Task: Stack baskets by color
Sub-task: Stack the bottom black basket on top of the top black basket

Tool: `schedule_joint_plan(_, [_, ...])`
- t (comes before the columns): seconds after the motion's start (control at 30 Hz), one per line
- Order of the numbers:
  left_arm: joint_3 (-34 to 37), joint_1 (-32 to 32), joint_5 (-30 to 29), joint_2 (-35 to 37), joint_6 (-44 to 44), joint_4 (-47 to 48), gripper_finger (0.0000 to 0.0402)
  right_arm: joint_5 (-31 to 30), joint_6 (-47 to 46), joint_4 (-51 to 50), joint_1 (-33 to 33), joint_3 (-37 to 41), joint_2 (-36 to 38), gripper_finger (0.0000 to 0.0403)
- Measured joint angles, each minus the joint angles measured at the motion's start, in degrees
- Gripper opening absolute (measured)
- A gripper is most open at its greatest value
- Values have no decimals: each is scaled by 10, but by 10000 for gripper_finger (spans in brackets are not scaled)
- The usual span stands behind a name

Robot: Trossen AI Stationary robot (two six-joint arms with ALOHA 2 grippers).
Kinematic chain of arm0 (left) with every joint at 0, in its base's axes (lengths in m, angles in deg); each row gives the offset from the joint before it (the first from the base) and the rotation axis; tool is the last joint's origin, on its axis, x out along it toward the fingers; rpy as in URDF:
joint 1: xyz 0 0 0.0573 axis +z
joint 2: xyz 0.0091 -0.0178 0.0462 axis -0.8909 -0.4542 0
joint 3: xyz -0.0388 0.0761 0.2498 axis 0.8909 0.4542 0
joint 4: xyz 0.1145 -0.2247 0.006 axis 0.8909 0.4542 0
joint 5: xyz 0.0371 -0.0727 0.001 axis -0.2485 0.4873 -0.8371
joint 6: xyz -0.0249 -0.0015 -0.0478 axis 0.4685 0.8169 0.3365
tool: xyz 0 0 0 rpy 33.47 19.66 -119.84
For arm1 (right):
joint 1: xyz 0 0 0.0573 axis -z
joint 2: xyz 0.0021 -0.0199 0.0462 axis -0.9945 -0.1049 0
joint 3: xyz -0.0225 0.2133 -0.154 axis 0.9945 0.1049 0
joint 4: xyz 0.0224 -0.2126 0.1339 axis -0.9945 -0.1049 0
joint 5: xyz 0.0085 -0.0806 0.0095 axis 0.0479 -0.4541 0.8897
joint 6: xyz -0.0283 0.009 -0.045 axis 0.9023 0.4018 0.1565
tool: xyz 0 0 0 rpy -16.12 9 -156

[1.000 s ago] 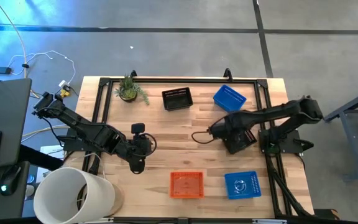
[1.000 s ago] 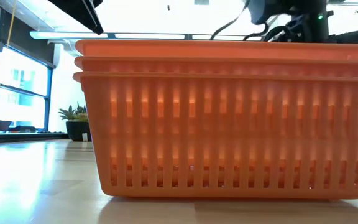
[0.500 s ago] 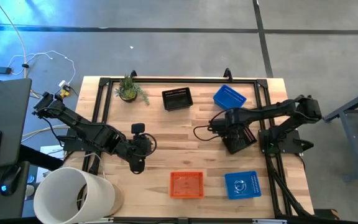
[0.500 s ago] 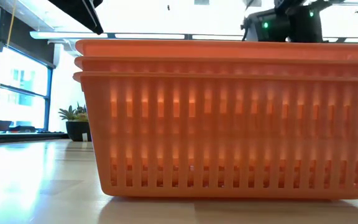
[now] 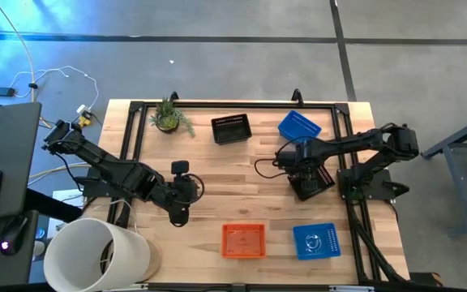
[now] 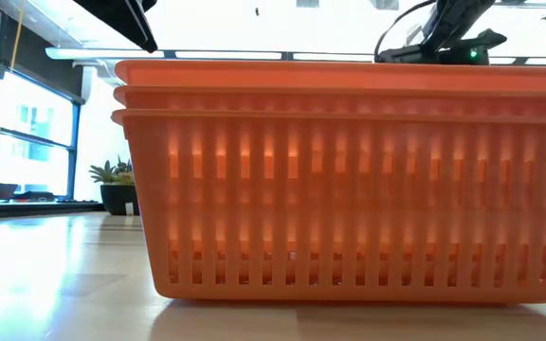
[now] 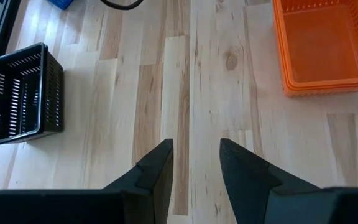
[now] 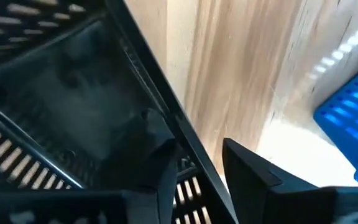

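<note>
A black basket [image 5: 318,182] lies askew on the table at mid right. My right gripper [image 5: 297,162] is above its far-left rim, pointing down and open. In the right wrist view, that rim [image 8: 166,106] runs between the fingers of my right gripper [image 8: 197,152], one finger inside the basket and one outside. Another black basket [image 5: 231,128] and a blue basket [image 5: 299,126] sit at the far edge. A second blue basket [image 5: 315,241] and a stack of three orange baskets [image 5: 243,240] sit near the front. My left gripper [image 7: 196,155] hangs open over bare wood at mid left. My right gripper straddles the black basket's rim [image 8: 188,146] from above, one finger inside the basket and one outside. I cannot tell whether either finger touches the wall. The basket rests on the table.
A big white bucket [image 5: 96,255] stands at the near left corner. A small potted plant [image 5: 167,116] stands at the far left. A black frame [image 5: 233,105] runs along the table's edges. The middle of the table is bare wood.
My right gripper has come down and shifted a little toward the table's far right, ending at the rim of the black basket. The baskets lie where they were.
</note>
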Motion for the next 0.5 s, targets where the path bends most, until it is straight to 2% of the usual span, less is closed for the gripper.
schedule_joint_plan(0.5, [0, 0, 0, 0, 0, 0, 117, 49, -14, 6, 11, 2, 0, 6])
